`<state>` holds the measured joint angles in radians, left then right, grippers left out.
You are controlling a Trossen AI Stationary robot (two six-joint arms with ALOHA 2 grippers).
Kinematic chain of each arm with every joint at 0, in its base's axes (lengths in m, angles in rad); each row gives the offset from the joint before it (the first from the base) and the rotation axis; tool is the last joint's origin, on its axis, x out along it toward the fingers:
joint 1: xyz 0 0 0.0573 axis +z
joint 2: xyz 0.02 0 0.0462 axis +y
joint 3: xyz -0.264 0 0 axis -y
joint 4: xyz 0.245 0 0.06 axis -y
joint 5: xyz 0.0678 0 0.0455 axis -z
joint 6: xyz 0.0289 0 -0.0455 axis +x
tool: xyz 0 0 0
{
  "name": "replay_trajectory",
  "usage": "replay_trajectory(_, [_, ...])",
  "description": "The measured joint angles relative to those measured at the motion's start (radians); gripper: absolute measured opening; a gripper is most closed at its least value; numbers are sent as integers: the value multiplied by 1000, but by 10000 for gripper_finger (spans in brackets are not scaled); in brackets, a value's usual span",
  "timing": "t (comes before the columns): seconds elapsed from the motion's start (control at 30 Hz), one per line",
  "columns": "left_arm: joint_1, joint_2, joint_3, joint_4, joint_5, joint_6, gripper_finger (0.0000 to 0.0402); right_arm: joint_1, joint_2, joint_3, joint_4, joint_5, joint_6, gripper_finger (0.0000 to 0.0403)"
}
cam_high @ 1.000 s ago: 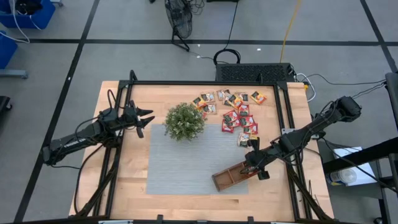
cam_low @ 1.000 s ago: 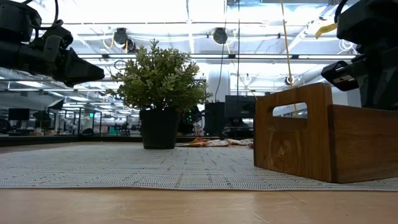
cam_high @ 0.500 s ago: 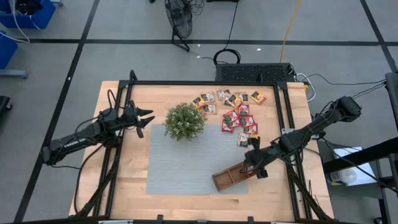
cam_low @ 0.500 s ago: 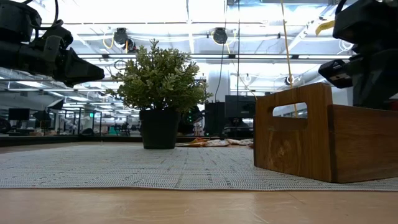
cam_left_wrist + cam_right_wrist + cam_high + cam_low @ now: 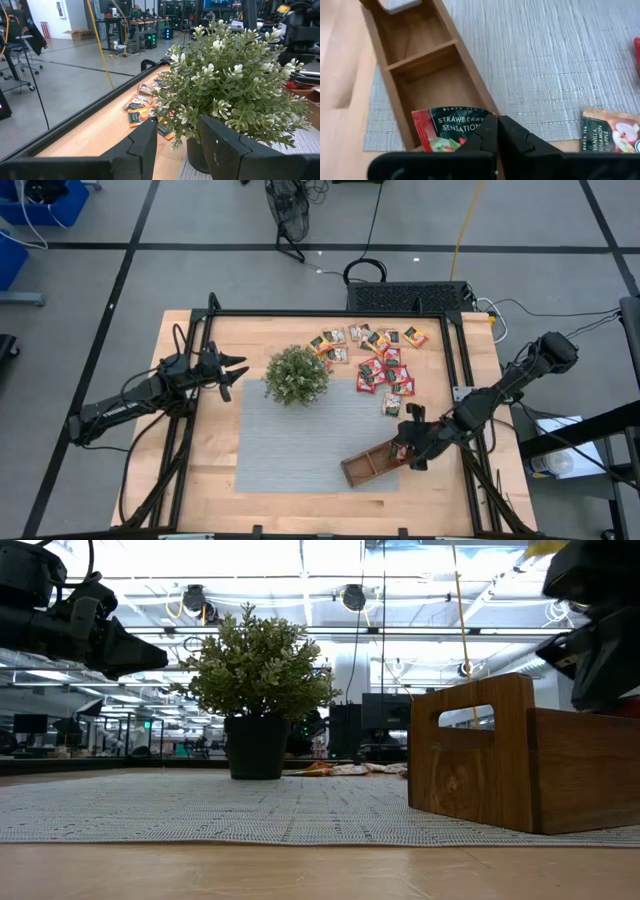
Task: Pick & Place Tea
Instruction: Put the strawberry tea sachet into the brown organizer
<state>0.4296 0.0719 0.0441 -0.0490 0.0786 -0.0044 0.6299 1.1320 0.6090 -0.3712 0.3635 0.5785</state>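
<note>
Right wrist view: the right gripper (image 5: 496,131) has its jaws clenched on a red strawberry tea sachet (image 5: 451,129), held over the near end compartment of the wooden tray (image 5: 422,55). A vanilla cinnamon apple sachet (image 5: 610,131) lies on the edge of the grey mat (image 5: 545,55). In the high view the remaining tea sachets (image 5: 375,358) lie scattered on the bench beside the potted plant (image 5: 297,375). The left gripper (image 5: 232,369) hovers with released jaws on the plant's other side.
</note>
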Motion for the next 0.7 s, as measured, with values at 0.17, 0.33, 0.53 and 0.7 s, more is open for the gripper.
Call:
replay_trajectory(0.17, [0, 0, 0, 0, 0, 0, 147, 92, 0, 0, -8, 128, 100, 0])
replay_trajectory(0.33, [0, 0, 0, 0, 0, 0, 147, 178, 0, 0, -52, 268, 222, 0])
replay_trajectory(0.53, [0, 0, 0, 0, 0, 0, 147, 257, -1, 0, -97, 396, 367, 0])
replay_trajectory(0.7, [0, 0, 0, 0, 0, 0, 148, 294, 34, 0, -166, 445, 503, 0])
